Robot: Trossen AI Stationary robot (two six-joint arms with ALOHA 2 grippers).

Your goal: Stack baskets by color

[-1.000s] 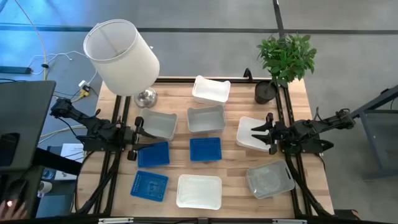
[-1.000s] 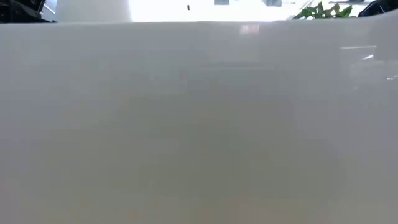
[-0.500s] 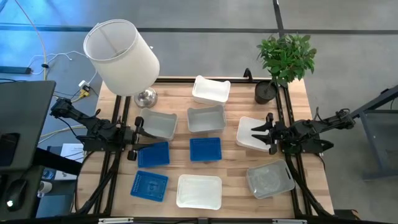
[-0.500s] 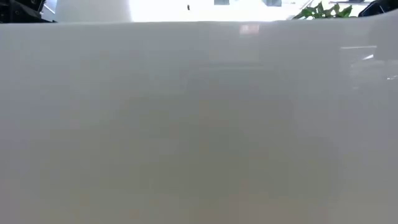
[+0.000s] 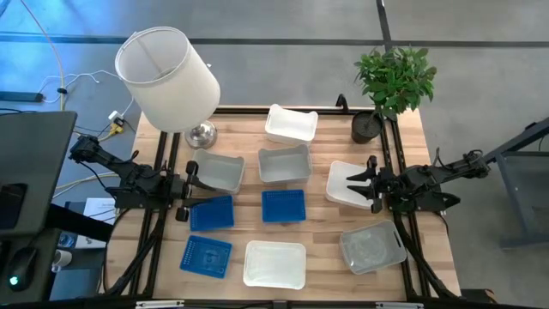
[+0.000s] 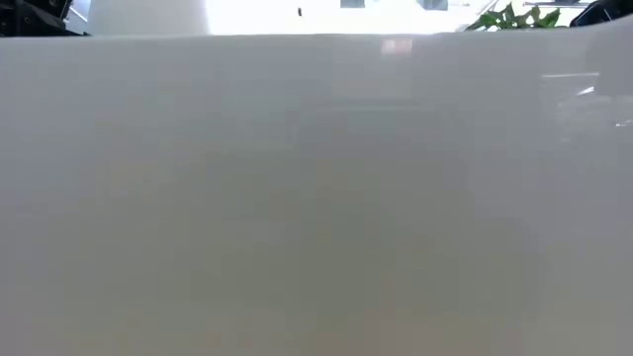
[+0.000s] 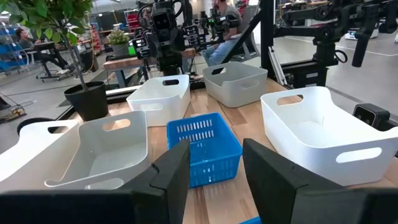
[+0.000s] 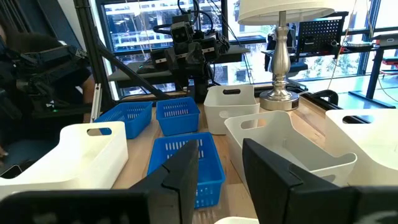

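Baskets unsorted, both arms waiting at the table's edges.

Nothing is stacked yet, so the task looks to be at its opening step. 3 blue baskets lie in the lower half: one at centre (image 5: 283, 206), one just left of it (image 5: 211, 212), one toward 7 o'clock (image 5: 206, 256). White baskets sit at 12 o'clock (image 5: 291, 124), 6 o'clock (image 5: 274, 263) and 3 o'clock (image 5: 341, 182); clear-grey ones lie just above centre (image 5: 284, 164), toward 9 o'clock (image 5: 217, 172) and at 5 o'clock (image 5: 371, 247). The left gripper (image 5: 189, 187) hangs at 9 o'clock, fingers parted and empty; the right gripper (image 5: 364, 185) at 3 o'clock over the white basket, likewise released. A sensible next move is pinching one blue rim and nesting it into its neighbour.
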